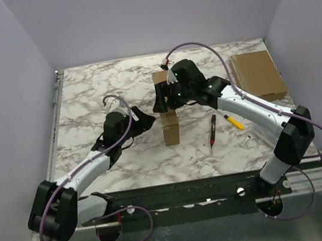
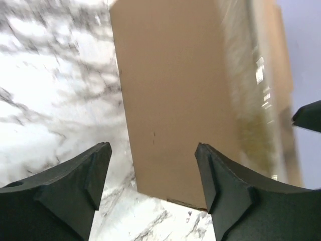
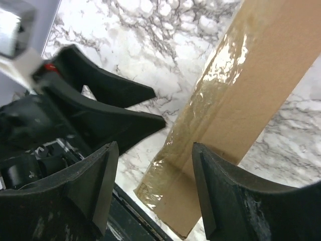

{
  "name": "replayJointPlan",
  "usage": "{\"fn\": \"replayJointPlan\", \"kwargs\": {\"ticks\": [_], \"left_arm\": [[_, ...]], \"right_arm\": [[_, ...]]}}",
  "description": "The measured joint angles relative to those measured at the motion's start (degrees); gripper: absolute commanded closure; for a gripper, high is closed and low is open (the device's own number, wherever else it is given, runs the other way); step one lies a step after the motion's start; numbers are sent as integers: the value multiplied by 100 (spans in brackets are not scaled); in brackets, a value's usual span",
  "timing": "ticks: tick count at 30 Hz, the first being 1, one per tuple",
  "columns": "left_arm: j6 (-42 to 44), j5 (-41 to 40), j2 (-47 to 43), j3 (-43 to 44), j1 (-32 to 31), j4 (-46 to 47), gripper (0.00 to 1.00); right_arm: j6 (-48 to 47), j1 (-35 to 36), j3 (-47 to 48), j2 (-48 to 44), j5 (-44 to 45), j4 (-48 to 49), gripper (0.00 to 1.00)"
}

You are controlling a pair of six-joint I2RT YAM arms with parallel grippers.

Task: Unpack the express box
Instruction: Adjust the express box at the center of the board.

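Top external: sealed express box (image 1: 170, 128) at mid-table, tape (image 3: 200, 115) intact, nothing unpacked yet. Left gripper (image 1: 148, 120) just beside its left flank, jaws spread, grasping nothing, probably placed to steady it. Right gripper (image 1: 171, 98) over the far end, jaws likewise apart and empty, seemingly lined up on the taped seam. Pen-like tool (image 1: 212, 131) near, untouched.

Marble table (image 1: 95, 88), upright express box (image 1: 170, 130), flat cardboard (image 1: 257, 76), pen (image 1: 212, 132), yellow cutter (image 1: 234, 122)
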Motion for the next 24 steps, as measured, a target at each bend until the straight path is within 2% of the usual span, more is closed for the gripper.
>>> {"fn": "replayJointPlan", "kwargs": {"ticks": [6,9,10,13,18,20,22,24], "left_arm": [[584,-758,-1147,774,389,-1215,2],[916,-1154,-1521,1185,516,-1585,1],[1021,-1285,-1613,1309,538,-1659,1],[1322,-1576,-1834,1687,573,-1799,1],[1963,-1534,-1784,2363,579,-1606,2],[2177,-1366,-1650,2564,577,-1408,6],[2334,-1075,-1440,2736,577,-1193,14],[2411,-730,-1252,2804,575,-960,20]], "right_arm": [[-310,0,804,-153,656,-621,11],[-481,-2,885,-557,1357,-778,1],[-511,-2,798,-778,1722,-798,0],[-378,-85,177,-1399,2616,-756,0],[387,-909,-1895,-2081,3362,-804,0],[535,-1108,-2247,-2044,3377,-848,0],[800,-1128,-2662,-1934,3340,-938,0],[1167,-1123,-2839,-1716,3362,-1054,3]]}}
